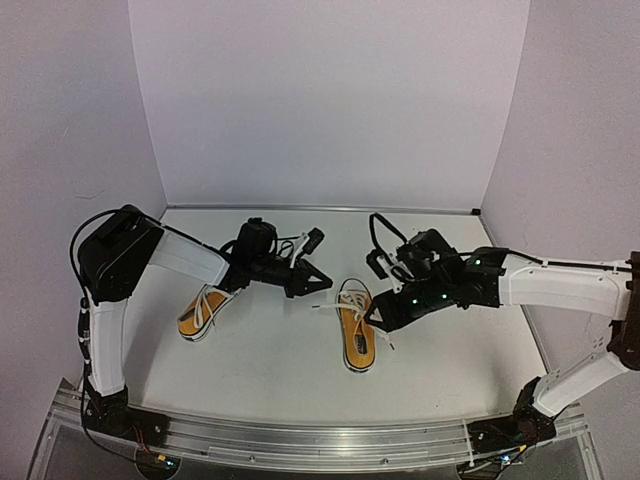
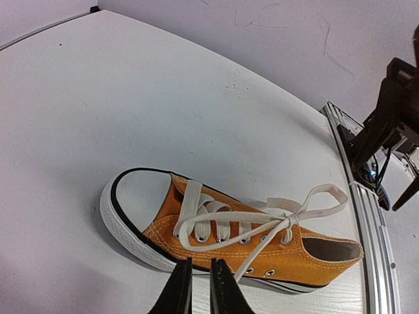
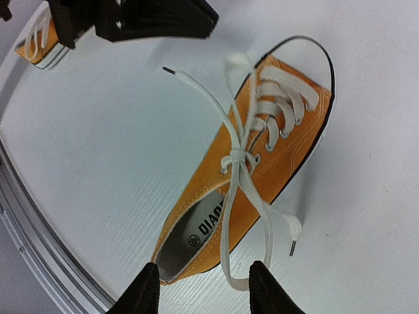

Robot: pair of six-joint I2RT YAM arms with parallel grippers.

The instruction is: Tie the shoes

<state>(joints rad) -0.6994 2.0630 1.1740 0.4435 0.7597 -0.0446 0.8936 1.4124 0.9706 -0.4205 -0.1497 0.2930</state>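
orange-yellow canvas sneaker [image 3: 258, 154] knotted mid-surface, second sneaker [image 1: 203, 312] left: left fingers [image 2: 195, 288] nearly closed, empty; right fingers [image 3: 203, 288] parted, empty, should lift away without snagging the white lace loop [image 3: 245, 252]

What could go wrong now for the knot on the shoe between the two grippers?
1. The bow on the right shoe looks loose, with one lace loop lying between the open fingers of the right gripper. If the arm pulls away, it may snag the loop and undo the knot.
2. The left gripper is nearly shut beside the free lace end; it could drag it as well.
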